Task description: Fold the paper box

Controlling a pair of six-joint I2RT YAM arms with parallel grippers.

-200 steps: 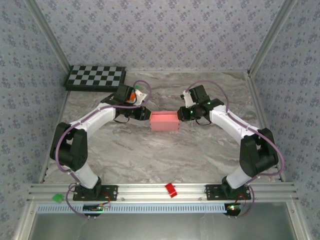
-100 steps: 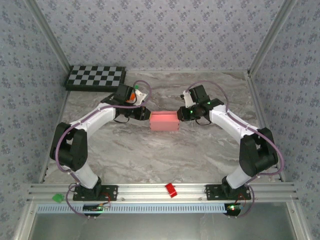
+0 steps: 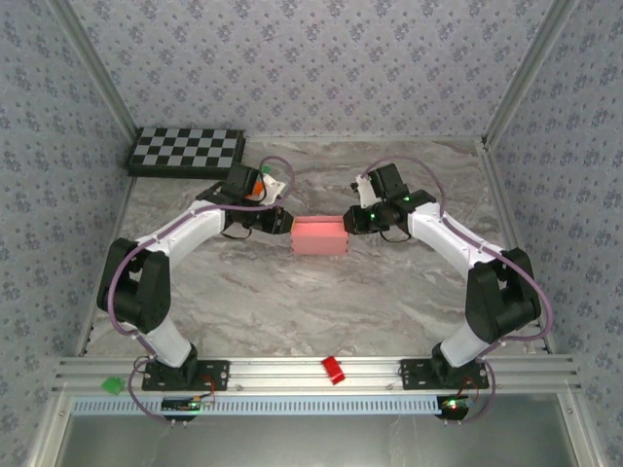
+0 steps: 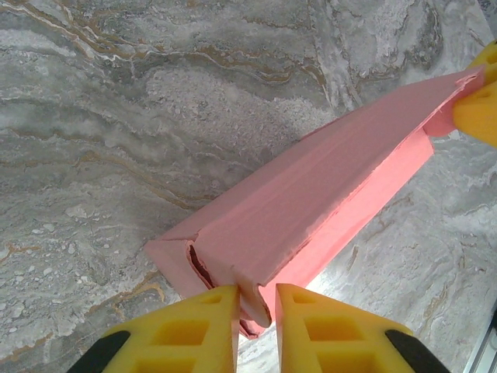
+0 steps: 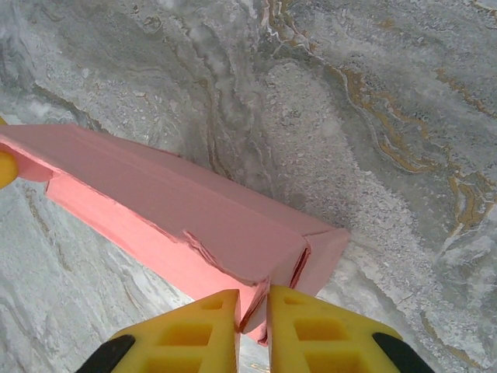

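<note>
While the box (image 3: 320, 236) is being held mid-frame above the tabletop (image 3: 292, 292), nearly formed, the left gripper (image 4: 256, 294) is pinching its left end and the right gripper (image 5: 254, 305) is pinching its right end. Next, I judge, both ends are needing tucking shut. Against a second ago, the right wrist is sitting slightly higher in the frame, and the box is staying unmoved.

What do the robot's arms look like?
The left arm and right arm are made of white tubes joined by chunky black joints. A purple cable loops along each one. Tiny green lights glow on the right arm. The left tool and right tool each have two blocky yellow fingers with cut-out holes.
</note>
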